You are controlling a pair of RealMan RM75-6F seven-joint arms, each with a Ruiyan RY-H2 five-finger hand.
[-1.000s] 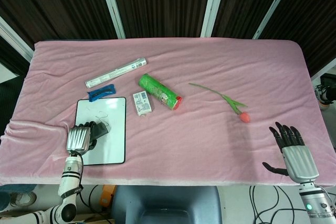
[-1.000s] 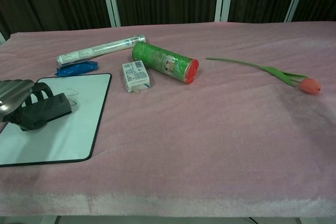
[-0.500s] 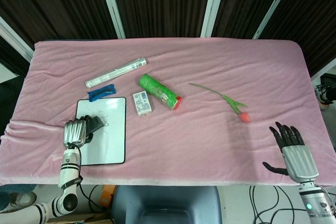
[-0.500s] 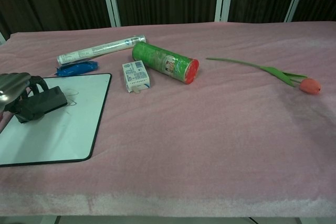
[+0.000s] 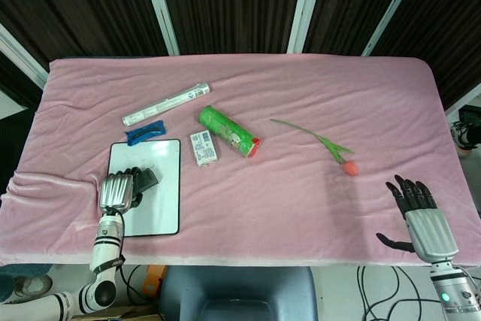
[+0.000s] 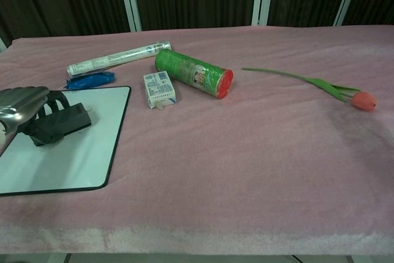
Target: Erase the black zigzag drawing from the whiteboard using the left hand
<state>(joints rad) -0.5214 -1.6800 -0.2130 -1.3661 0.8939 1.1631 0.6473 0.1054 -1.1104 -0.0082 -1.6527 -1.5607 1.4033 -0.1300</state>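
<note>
The whiteboard (image 5: pixel 155 210) lies flat near the table's front left edge, also seen in the chest view (image 6: pixel 71 159). My left hand (image 5: pixel 118 191) rests over its left part and grips a black eraser (image 5: pixel 143 180) pressed flat on the board. In the chest view the left hand (image 6: pixel 23 106) holds the eraser (image 6: pixel 63 123) on the board's upper half. No clear black lines show on the bare board; the eraser hides the spot under it. My right hand (image 5: pixel 419 214) hovers open at the front right, away from everything.
Behind the board lie a blue wrapped item (image 5: pixel 144 133) and a clear tube (image 5: pixel 165 105). To its right are a small white box (image 5: pixel 203 147) and a green can (image 5: pixel 229 131) on its side. A tulip (image 5: pixel 331 146) lies mid-right on the pink cloth.
My left hand slid the eraser toward the board's far left, then back to the right. The faint scribble seen beside the eraser earlier still shows just above it. The right hand stayed put.
</note>
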